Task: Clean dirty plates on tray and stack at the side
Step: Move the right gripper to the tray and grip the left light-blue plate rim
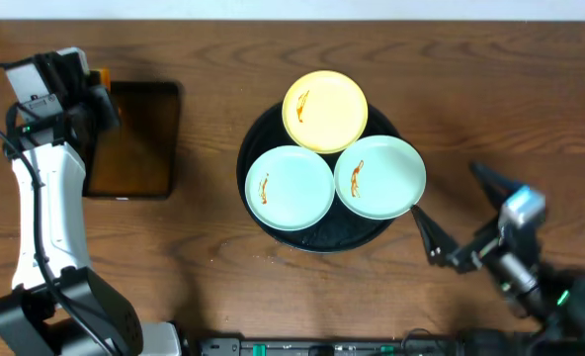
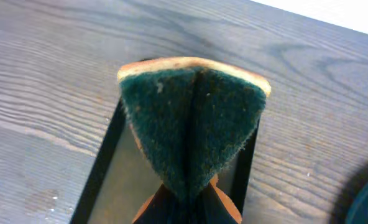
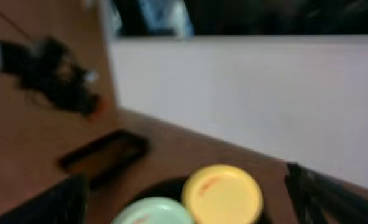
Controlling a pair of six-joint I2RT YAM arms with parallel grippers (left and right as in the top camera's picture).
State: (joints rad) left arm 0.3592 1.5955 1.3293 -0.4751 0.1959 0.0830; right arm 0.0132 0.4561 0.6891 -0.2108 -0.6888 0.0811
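Three plates lie on the round black tray (image 1: pixel 332 237): a pale yellow one (image 1: pixel 324 111) at the back and two mint-blue ones (image 1: pixel 290 188) (image 1: pixel 379 176) in front, each with an orange-brown smear. My left gripper (image 1: pixel 100 99) is far left, shut on a folded green sponge (image 2: pixel 193 130) with a yellow edge, above the rectangular tray. My right gripper (image 1: pixel 456 208) is open and empty, just right of the round tray. The blurred right wrist view shows the yellow plate (image 3: pixel 222 194) and a mint plate (image 3: pixel 153 213) between its fingers.
A small rectangular black tray of brownish liquid (image 1: pixel 134 138) sits at the left, under the sponge; it also shows in the left wrist view (image 2: pixel 103 168). Brown wood-grain tabletop (image 1: pixel 204 247) surrounds both trays.
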